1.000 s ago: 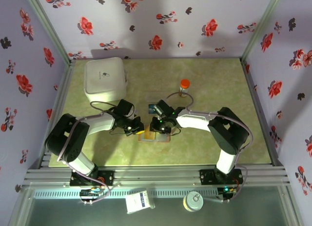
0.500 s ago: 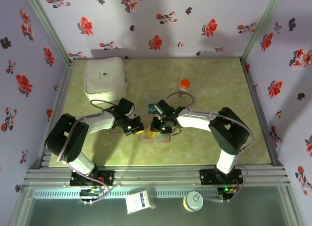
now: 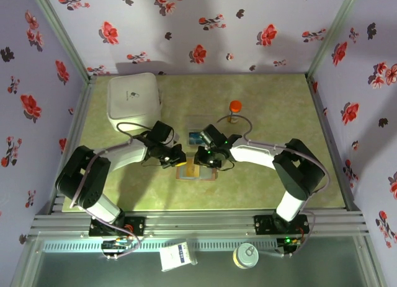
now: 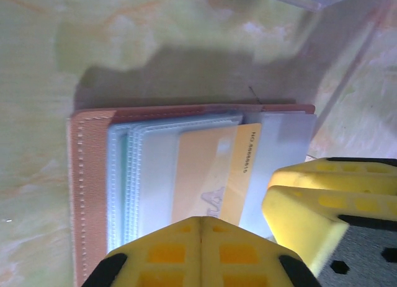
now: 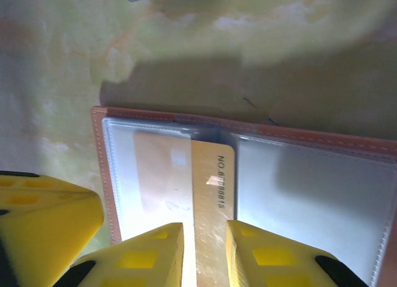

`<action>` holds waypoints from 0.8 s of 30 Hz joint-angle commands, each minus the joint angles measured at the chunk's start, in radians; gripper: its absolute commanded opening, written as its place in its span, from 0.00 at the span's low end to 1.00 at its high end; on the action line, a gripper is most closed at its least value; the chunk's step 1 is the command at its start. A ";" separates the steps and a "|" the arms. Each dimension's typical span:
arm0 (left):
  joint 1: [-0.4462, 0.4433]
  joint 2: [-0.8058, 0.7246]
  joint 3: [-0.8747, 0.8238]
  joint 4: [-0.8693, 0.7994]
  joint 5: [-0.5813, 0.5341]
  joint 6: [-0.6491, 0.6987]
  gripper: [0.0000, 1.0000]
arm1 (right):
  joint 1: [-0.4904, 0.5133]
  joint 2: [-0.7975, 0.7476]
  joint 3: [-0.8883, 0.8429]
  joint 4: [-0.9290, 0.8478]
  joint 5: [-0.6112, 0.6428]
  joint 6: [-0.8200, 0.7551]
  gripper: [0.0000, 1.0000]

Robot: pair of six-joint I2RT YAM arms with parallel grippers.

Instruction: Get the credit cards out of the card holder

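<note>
The brown card holder [image 3: 195, 171] lies open and flat on the table between both grippers, its clear sleeves facing up [image 5: 310, 138] [image 4: 90, 175]. A gold credit card [image 5: 211, 188] [image 4: 211, 169] sticks partway out of the left sleeve, toward the fold. My right gripper [image 5: 205, 228] [image 3: 203, 160] stands narrowly open, its two tips down over this card, with the card's bare strip showing in the gap. My left gripper [image 4: 200, 222] [image 3: 175, 158] is shut with nothing in it, its tips raised above the table by the card holder's left edge.
A clear plastic tray [image 3: 197, 137] with a blue card in it sits just beyond the card holder. An orange-capped bottle [image 3: 235, 107] stands farther back, and a large white box [image 3: 134, 101] fills the back left. The two grippers are very close, almost touching.
Both grippers have shifted slightly away from the near edge, and the right arm's elbow has swung outward. The card holder stays in place.
</note>
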 commanded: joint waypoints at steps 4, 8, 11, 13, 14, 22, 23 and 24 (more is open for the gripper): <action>-0.033 0.051 0.042 -0.023 0.016 0.025 0.00 | -0.011 -0.019 -0.039 0.034 0.000 0.015 0.25; -0.037 0.067 0.037 -0.022 0.011 0.028 0.00 | -0.015 -0.008 -0.056 0.065 -0.016 0.026 0.25; -0.038 0.078 0.030 -0.035 -0.003 0.031 0.00 | -0.017 0.000 -0.064 0.082 -0.025 0.030 0.25; -0.038 0.082 0.026 -0.045 -0.012 0.035 0.00 | -0.018 0.004 -0.069 0.092 -0.031 0.033 0.25; -0.038 0.081 0.027 -0.047 -0.015 0.037 0.00 | -0.018 0.006 -0.070 0.094 -0.033 0.035 0.25; -0.038 0.084 0.028 -0.073 -0.036 0.048 0.00 | -0.021 0.029 -0.084 0.128 -0.053 0.042 0.24; -0.038 0.084 0.030 -0.075 -0.037 0.049 0.00 | -0.020 0.030 -0.087 0.133 -0.053 0.043 0.24; -0.037 0.083 0.029 -0.076 -0.040 0.048 0.00 | -0.020 0.034 -0.088 0.136 -0.057 0.044 0.24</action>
